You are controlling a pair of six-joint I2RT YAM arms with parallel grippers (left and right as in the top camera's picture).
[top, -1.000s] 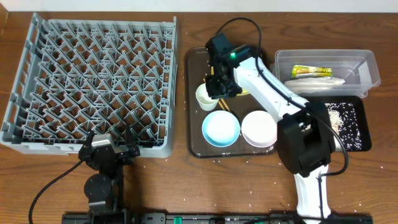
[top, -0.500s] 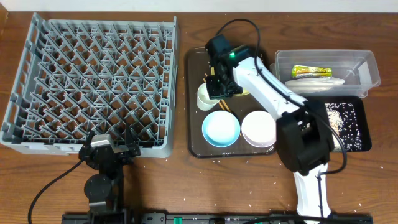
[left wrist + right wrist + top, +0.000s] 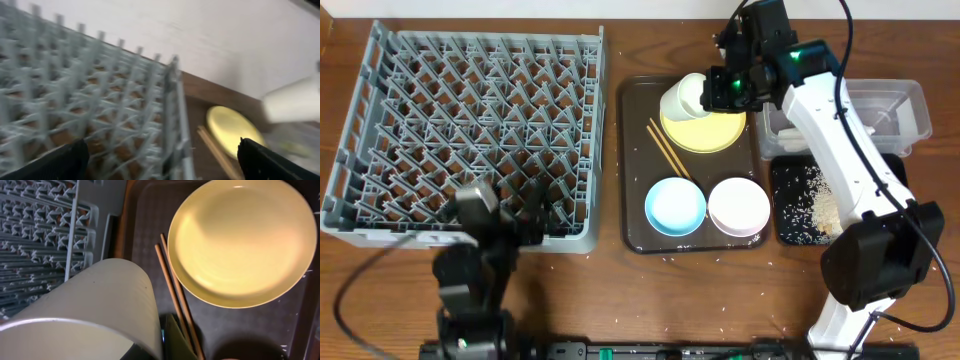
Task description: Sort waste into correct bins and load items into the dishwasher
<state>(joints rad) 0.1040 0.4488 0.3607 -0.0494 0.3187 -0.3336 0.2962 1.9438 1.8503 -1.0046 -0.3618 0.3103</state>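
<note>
Overhead and wrist views of two robot arms at a wooden counter (image 3: 620, 290).

Nearest the robot, the left arm rises from the counter's near edge. Its end effector (image 3: 508, 212) hangs over the near rim of the large grey dish rack (image 3: 470, 130). In the blurred left wrist view, its two dark fingers (image 3: 60, 162) sit far apart at the lower corners with nothing between them.

To the right of the rack lies a dark brown tray (image 3: 638, 120). At its near end a light blue bowl (image 3: 675, 206) and a white bowl (image 3: 738, 206) stand side by side, close together. Just beyond them a pair of wooden chopsticks (image 3: 667, 148) lies slantwise, beside a round yellow plate (image 3: 712, 136) at the tray's far end.

The right arm reaches from the near right corner, stretched long and bent inward over the tray's far end. Its end effector (image 3: 708, 92) is closed on a small white cup (image 3: 685, 97). The cup is tilted, its mouth away from the rack, over the plate's far rim on the rack side. In the right wrist view the cup (image 3: 85, 320) fills the lower left, with plate and chopsticks beneath it.

Right of the brown tray, a black tray (image 3: 785, 228) holds whitish rice scraps (image 3: 823, 208). Beyond it stands a clear tub (image 3: 912, 108), its contents mostly hidden by the arm.
</note>
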